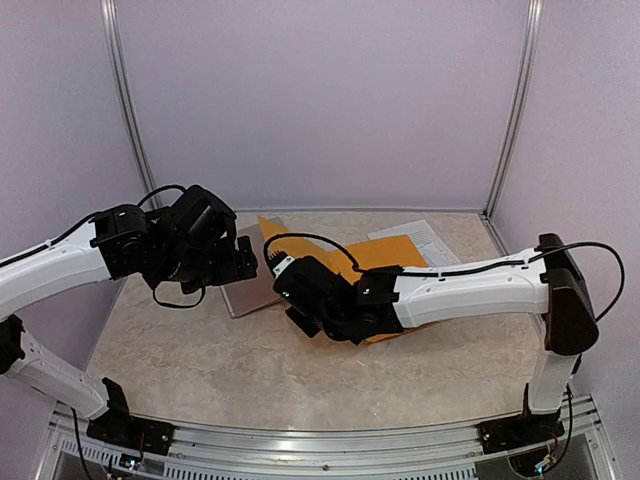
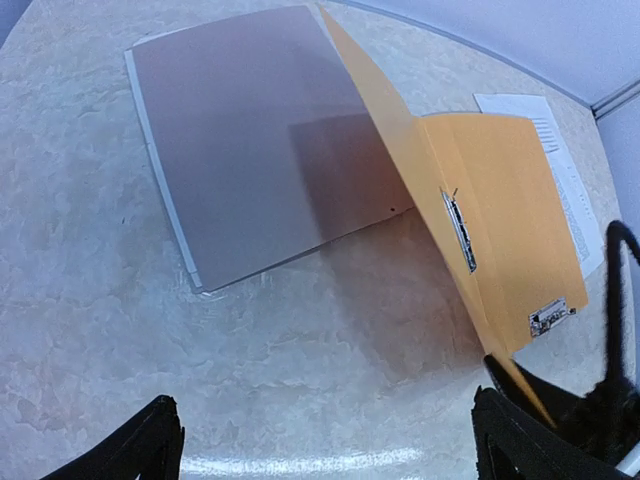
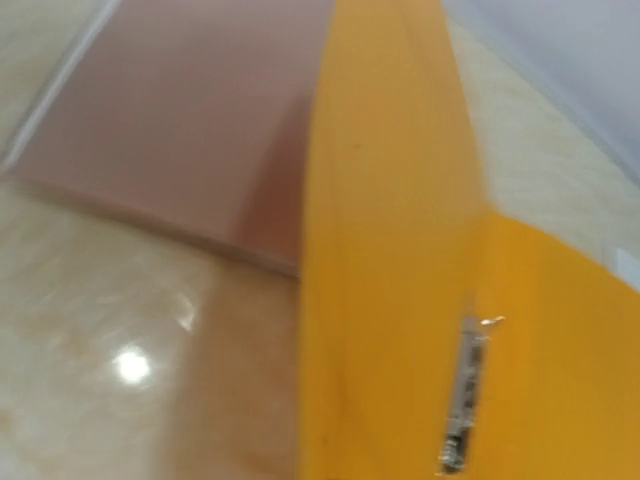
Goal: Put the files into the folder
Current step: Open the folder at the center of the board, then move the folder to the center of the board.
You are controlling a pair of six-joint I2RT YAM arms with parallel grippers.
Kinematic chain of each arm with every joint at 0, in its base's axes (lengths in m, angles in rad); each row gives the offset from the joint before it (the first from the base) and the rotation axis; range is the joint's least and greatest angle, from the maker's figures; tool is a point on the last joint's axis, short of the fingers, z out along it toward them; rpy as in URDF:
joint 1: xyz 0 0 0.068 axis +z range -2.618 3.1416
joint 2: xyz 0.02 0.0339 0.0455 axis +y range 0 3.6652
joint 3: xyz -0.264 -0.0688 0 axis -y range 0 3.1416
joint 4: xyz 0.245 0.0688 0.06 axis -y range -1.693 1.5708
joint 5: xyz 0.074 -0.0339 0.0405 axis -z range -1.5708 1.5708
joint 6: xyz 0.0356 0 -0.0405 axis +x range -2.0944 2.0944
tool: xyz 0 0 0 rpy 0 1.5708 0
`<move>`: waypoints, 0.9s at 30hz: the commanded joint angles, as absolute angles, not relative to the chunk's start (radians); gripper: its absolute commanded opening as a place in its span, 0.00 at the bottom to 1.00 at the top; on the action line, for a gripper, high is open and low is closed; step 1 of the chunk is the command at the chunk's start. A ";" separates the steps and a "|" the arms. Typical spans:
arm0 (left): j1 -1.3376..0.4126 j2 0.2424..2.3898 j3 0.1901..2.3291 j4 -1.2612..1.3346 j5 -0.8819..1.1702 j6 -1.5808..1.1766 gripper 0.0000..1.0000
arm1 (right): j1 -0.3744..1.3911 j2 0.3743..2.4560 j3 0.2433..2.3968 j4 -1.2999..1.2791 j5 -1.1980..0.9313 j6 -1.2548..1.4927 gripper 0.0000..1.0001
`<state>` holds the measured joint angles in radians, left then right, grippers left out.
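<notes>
Upper left in my left-wrist view, the files (image 2: pixel 250 140) are lying beside the raised cover of the folder (image 2: pixel 500 200). My left gripper (image 2: pixel 325 450) is gaping wide; my right gripper (image 2: pixel 535 400) is pinching that cover, risking it slipping shut early.

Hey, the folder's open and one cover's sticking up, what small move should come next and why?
Probably ease the orange cover down flat with the shut right gripper at its lower corner. The cover stands tilted up, the printed sheets lie on the table beyond it, and the left gripper hovers open and empty.
</notes>
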<state>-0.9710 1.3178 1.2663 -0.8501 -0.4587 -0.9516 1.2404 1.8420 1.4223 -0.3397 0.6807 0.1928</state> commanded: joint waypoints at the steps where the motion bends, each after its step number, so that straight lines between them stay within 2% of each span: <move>1: -0.936 1.274 1.247 -0.994 -0.490 -1.026 0.97 | 1.320 2.030 1.579 -0.465 0.692 0.161 0.03; 5: -0.900 1.228 1.253 -1.060 -0.501 -1.045 0.97 | 1.340 2.139 1.695 -0.470 0.595 0.158 0.13; 7: -0.878 1.210 1.251 -1.085 -0.505 -1.047 0.98 | 1.341 2.173 1.725 -0.467 0.550 0.158 0.23; 14: -0.784 1.177 1.236 -1.032 -0.433 -0.959 0.99 | 1.333 2.169 1.716 -0.429 0.390 0.182 0.76; 16: -0.761 1.202 1.237 -0.995 -0.391 -0.924 0.99 | 1.317 2.132 1.668 -0.405 0.342 0.196 0.88; 19: -0.746 1.265 1.253 -0.930 -0.326 -0.869 0.99 | 1.281 2.049 1.560 -0.337 0.212 0.211 0.93; 27: -0.695 1.492 1.319 -0.721 -0.073 -0.775 0.98 | 1.196 1.770 1.247 -0.178 0.026 0.264 0.95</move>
